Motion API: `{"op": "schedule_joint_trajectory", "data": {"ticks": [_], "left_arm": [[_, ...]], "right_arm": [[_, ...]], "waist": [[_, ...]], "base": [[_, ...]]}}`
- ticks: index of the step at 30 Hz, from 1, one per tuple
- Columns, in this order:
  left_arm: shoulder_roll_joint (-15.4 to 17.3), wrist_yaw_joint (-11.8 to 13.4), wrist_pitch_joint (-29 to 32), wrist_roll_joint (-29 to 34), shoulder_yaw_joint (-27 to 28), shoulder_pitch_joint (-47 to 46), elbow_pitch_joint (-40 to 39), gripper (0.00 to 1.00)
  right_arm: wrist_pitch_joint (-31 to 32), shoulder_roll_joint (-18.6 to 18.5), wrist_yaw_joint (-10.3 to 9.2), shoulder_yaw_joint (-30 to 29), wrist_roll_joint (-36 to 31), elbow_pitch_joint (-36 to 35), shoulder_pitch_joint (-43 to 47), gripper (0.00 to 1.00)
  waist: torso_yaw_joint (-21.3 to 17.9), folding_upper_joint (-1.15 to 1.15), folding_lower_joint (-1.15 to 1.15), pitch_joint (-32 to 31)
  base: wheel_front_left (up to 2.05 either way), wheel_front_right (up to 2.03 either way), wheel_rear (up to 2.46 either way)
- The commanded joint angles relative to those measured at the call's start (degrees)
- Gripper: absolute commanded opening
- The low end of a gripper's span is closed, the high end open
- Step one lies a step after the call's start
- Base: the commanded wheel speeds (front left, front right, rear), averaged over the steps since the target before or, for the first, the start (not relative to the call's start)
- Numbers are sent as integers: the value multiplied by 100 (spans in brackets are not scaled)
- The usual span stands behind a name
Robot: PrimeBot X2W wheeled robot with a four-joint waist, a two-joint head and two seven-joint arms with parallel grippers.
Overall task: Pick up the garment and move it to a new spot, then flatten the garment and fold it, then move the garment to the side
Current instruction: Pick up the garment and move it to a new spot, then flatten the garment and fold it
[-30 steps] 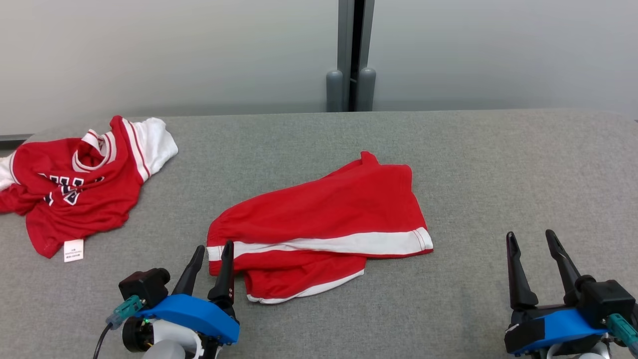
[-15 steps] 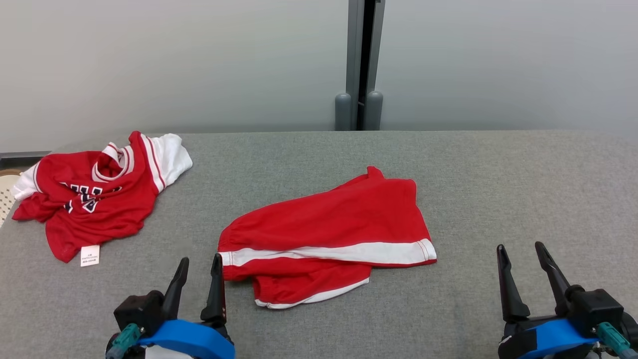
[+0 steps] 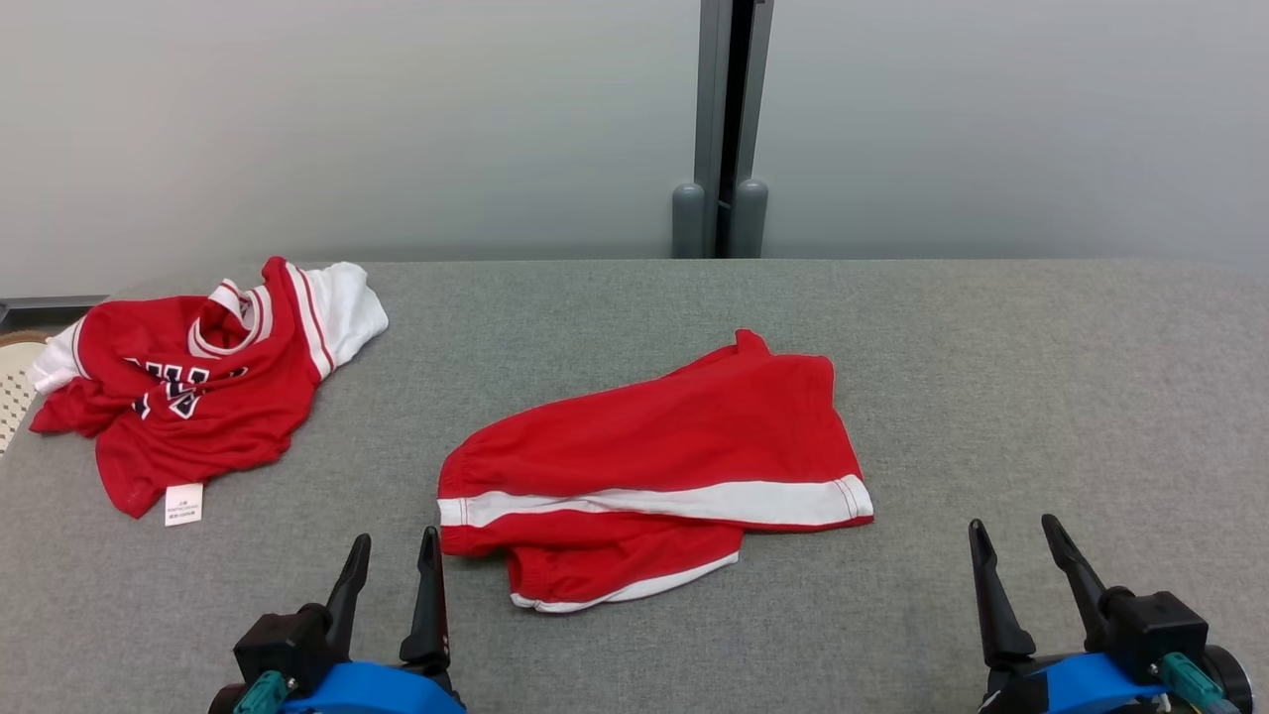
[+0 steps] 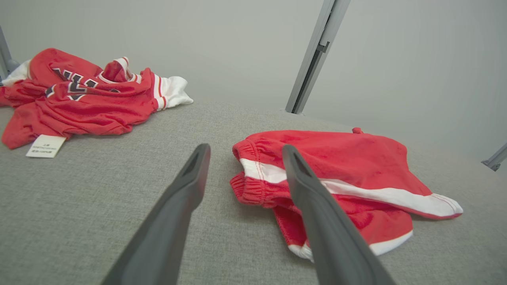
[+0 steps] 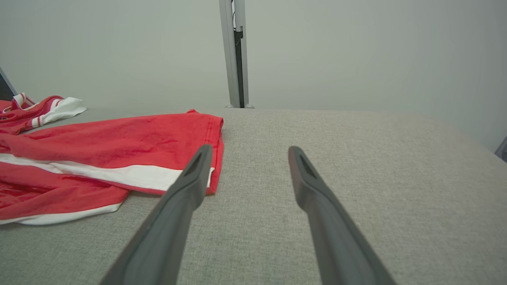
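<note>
The garment (image 3: 654,446), red shorts with a white side stripe, lies loosely folded over itself in the middle of the grey table (image 3: 991,347). My left gripper (image 3: 397,536) stands open just short of the waistband end, touching nothing. In the left wrist view the left gripper (image 4: 246,148) points at the elastic waist of the shorts (image 4: 336,158), with its fingers apart and empty. My right gripper (image 3: 1013,524) is open over bare table, to the right of the shorts' hem. The right wrist view shows the right gripper (image 5: 250,149) beside the hem of the shorts (image 5: 119,146).
A crumpled red and white jersey (image 3: 188,387) with a white tag lies at the table's far left; it also shows as the jersey (image 4: 79,103) in the left wrist view. A grey post (image 3: 721,129) stands against the wall behind. A pale basket edge (image 3: 10,387) shows at the left.
The head camera has shifted. My left gripper has drawn back from the shorts' waistband toward the near edge, and the right gripper has also pulled back. The shorts lie as before.
</note>
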Motion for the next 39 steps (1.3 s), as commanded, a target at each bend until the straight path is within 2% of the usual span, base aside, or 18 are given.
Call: {"op": "schedule_joint_trajectory", "data": {"ticks": [1,12,18,21,29,39], "left_arm": [[4,-18,-29,56,44,43,21,100],[-103,-95,-29,205,169,-70,164,100],[-127,-128,-28,282,198,-184,202,100],[-133,-141,-29,303,227,-260,201,100],[-172,-184,-28,351,273,-392,207,100],[-216,-207,-28,392,368,-461,251,100]], "right_arm": [[-6,-20,0,14,37,26,-46,100],[-6,-20,0,90,-24,209,-144,100],[15,-21,0,388,-97,843,-510,100],[236,-20,0,544,-140,1215,-928,100],[1094,-19,0,416,-165,2070,-1870,100],[1532,-31,0,437,-92,2687,-2310,100]], "waist": [[-6,0,0,3],[-4,0,0,90],[65,0,0,221],[112,0,0,309],[373,0,0,555],[635,0,0,760]], "base": [[0,0,0],[0,0,0],[0,0,0],[0,0,0],[0,0,0],[0,0,0]]}}
